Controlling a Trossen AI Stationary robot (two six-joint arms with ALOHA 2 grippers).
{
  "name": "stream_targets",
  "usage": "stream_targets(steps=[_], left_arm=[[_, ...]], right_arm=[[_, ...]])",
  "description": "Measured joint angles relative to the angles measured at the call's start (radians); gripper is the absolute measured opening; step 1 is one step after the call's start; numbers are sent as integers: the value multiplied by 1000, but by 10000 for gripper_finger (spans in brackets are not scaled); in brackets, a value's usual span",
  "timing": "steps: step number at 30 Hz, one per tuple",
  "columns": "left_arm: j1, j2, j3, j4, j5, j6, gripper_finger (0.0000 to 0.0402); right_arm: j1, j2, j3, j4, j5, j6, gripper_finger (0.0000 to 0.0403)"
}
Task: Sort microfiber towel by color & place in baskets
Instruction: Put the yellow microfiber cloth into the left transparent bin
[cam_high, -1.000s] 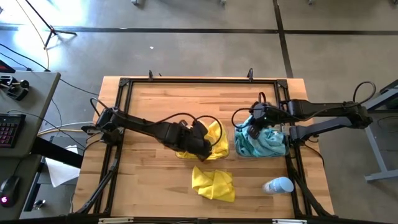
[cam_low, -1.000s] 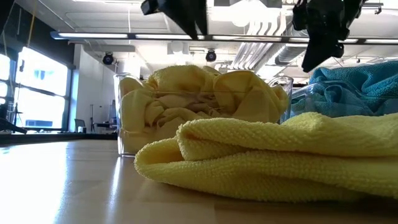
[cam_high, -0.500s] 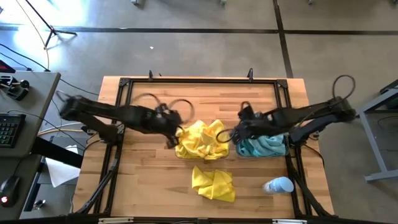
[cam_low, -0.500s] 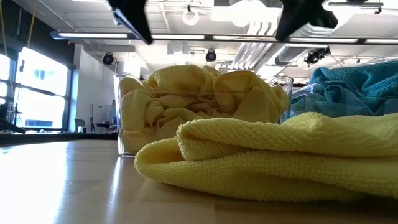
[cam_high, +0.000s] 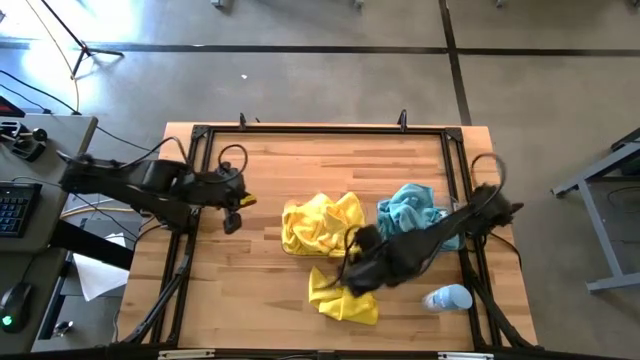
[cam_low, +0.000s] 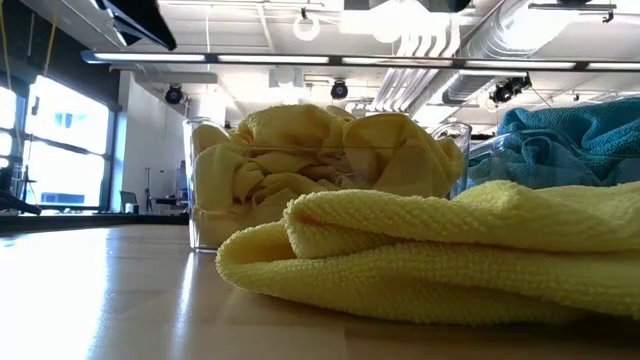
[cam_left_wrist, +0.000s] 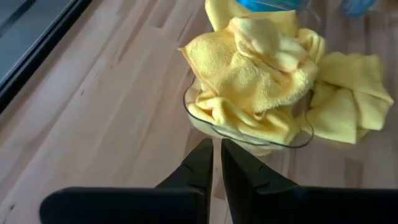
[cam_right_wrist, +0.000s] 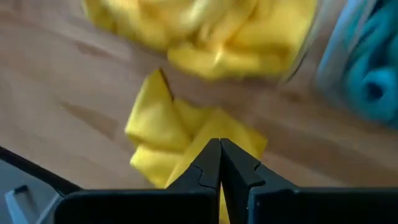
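The left gripper (cam_high: 232, 210) hangs over bare table (cam_high: 250, 270) at the left side, fingers (cam_left_wrist: 198, 167) pinched nearly together with nothing between them. Ahead of those fingertips, well apart, stands the left basket (cam_left_wrist: 205, 118), heaped with yellow towels (cam_left_wrist: 249, 74) that spill over its rim.

Just beyond that basket lies the loose yellow towel (cam_high: 343, 295), crumpled flat on the wood, the one cloth not yet sorted. The right gripper (cam_high: 358, 270) hovers right above it, fingers (cam_right_wrist: 208, 165) clenched shut and empty, with the towel's folds directly under and ahead of the tips. Off to the side of those fingers is the right basket (cam_right_wrist: 336, 68), holding the teal towels (cam_high: 410, 210). A bottle (cam_high: 447, 298) lies near the table's front right corner, clear of the work.

The loose towel looks light, limp and grippy: it will sag and trail when lifted, and a pinch on a flat spot may catch only one layer. The raised ridge of a fold near its middle seems the best hold, so the bunch comes up together. The fingers would need to part first. It belongs with the yellow pile, which is already full, so it may slide off unless pressed in.
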Motion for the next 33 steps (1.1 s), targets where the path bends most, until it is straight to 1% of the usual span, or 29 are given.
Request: stream_targets(steps=[5, 8, 10, 12, 15, 21, 25, 29, 33], left_arm=[[0, -67, -38, -2, 33, -1, 21], [0, -95, -58, -3, 67, -6, 21], [0, -108, -75, -12, 71, -19, 21], [0, -117, -92, -24, 71, -33, 21], [0, -120, -116, -31, 71, -56, 21], [0, -119, -164, -31, 97, -88, 21], [0, -120, -170, -28, 115, -118, 21], [0, -120, -170, -25, 119, -122, 21], [0, -120, -170, -24, 119, -122, 21]], right_arm=[[50, 156, 130, -27, -39, 52, 1], [61, 226, 157, -26, -103, 84, 2], [60, 264, 162, -22, -136, 107, 11], [59, 293, 163, -15, -166, 109, 29], [58, 336, 165, 27, -211, 109, 68], [58, 393, 165, 90, -216, 109, 160], [57, 439, 163, 106, -226, 101, 212], [57, 459, 164, 145, -228, 89, 241], [57, 493, 164, 167, -220, 55, 246]])
